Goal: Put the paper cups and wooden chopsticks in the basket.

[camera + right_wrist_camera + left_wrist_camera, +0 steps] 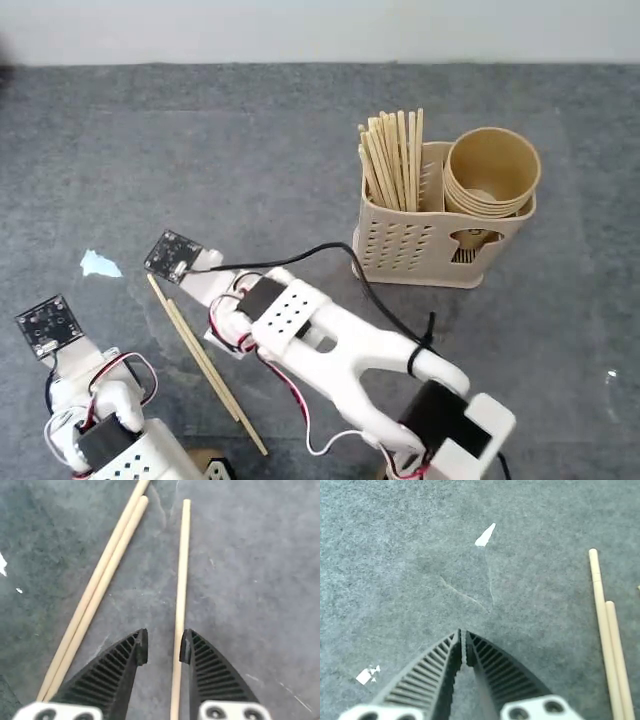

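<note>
While one loose chopstick (181, 570) lies flat on the grey mat (250, 150), your right gripper (163, 647) hangs right over its length. Its fingers are narrowly parted with the stick between them, closer to one finger; you cannot tell whether that finger touches it. A pair of chopsticks (97, 592) lies just beside it, the two pressed side by side, slanting between your two arms. Your left gripper (462, 639) is pinched together on nothing, above bare mat near that pair. Well apart stands the basket (400, 250), with a bundle of chopsticks (392, 160) upright in one compartment and a stack of paper cups (492, 172) in the other. A paper scrap (98, 264) lies beyond your left arm.
</note>
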Tool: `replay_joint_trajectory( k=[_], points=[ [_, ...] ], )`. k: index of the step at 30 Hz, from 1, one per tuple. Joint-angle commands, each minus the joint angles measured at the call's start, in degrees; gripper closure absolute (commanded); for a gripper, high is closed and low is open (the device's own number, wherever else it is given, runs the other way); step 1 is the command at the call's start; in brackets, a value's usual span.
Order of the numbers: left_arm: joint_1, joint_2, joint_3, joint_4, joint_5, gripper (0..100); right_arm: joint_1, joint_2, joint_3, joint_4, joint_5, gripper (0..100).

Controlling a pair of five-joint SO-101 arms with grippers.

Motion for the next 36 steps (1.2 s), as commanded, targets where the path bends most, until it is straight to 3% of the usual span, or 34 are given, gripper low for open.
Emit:
replay_joint_trajectory(
  k=[1, 13, 17, 27, 36],
  points=[
    [0.26, -0.62, -0.31, -1.32, -0.62, 99, -0.13, 1.01, -0.79, -2.51, -0.18, 86.9],
    [0.26, -0.62, -0.31, -1.32, -0.62, 99, 2.86, 10.59, -1.93, -7.34, 0.09, 87.6],
    [0.26, -0.62, -0.31, -1.32, -0.62, 99, 2.95, 13.23, -3.96, -7.25, 0.09, 97.3],
    [0.26, -0.62, -0.31, -1.32, -0.62, 99, 2.95, 12.35, -11.08, 5.76, 0.09, 99.1],
    [0.26, -0.62, -0.31, -1.32, -0.62, 99, 2.95, -9.1, -12.13, 19.21, -0.18, 99.1]
  ],
)
